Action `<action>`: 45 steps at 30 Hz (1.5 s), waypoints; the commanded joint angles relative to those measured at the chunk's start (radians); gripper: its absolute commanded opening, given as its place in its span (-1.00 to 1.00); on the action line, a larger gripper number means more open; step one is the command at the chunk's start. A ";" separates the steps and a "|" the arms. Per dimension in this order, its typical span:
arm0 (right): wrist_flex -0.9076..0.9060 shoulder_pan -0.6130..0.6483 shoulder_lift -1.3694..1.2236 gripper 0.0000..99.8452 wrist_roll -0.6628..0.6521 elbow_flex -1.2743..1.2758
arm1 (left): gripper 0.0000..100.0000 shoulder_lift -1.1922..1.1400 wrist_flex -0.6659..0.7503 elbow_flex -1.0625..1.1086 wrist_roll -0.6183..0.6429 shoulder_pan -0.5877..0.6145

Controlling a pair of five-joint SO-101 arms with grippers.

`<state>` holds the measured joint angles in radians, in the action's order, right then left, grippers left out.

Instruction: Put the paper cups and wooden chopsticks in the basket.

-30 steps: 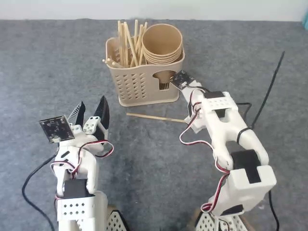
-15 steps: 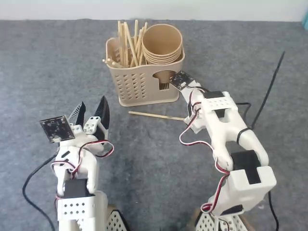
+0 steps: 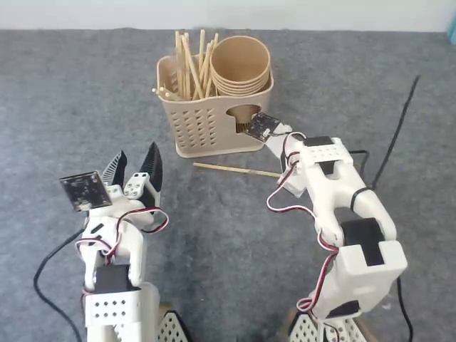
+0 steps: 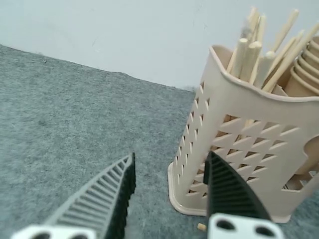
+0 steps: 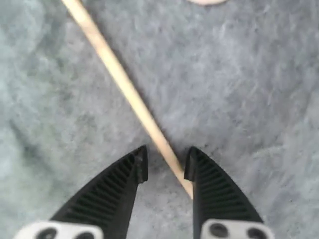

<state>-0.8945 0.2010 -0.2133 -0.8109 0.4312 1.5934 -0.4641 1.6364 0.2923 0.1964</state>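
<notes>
The right claw (image 5: 167,150) is open, low over the grey bench (image 5: 259,89); one loose chopstick (image 5: 119,82) lies between its jaws, nearer to one. The basket (image 3: 206,128) with paper cups (image 3: 241,64) stands just ahead. The left claw (image 4: 172,155), also open, faces the basket across free bench.

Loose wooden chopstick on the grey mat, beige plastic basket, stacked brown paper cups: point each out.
Loose wooden chopstick (image 5: 123,85), right wrist view, mid-shaft.
Beige plastic basket (image 3: 206,128), high view, front wall.
Stacked brown paper cups (image 3: 240,60), high view, inside the top cup.
</notes>
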 commanded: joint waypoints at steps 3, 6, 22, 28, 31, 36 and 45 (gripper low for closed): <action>-0.173 -0.005 0.008 -0.98 -0.012 -0.031 | -0.58 0.012 0.025 -0.005 -0.025 -0.008; -0.266 -0.010 0.010 -0.99 -0.015 -0.031 | -0.58 0.012 0.025 -0.005 -0.025 -0.008; -0.387 0.168 0.618 -0.98 -0.147 0.385 | -0.58 0.018 0.025 -0.005 -0.021 -0.008; -0.384 0.194 0.627 -0.61 -0.140 0.407 | -0.58 0.018 0.025 -0.005 -0.021 -0.008; -0.361 0.220 0.590 -0.58 -0.130 0.405 | -0.58 0.018 0.025 -0.005 -0.021 -0.008; -0.269 0.348 0.565 -0.58 -0.026 0.405 | -0.58 0.018 0.025 -0.008 -0.021 -0.002; 0.058 0.641 0.522 -0.58 0.247 0.404 | -0.58 0.020 0.012 -0.033 -0.018 0.104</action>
<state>-0.9498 0.7948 0.3161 -0.6329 0.8393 1.5934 -0.4641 1.6364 0.2770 0.2486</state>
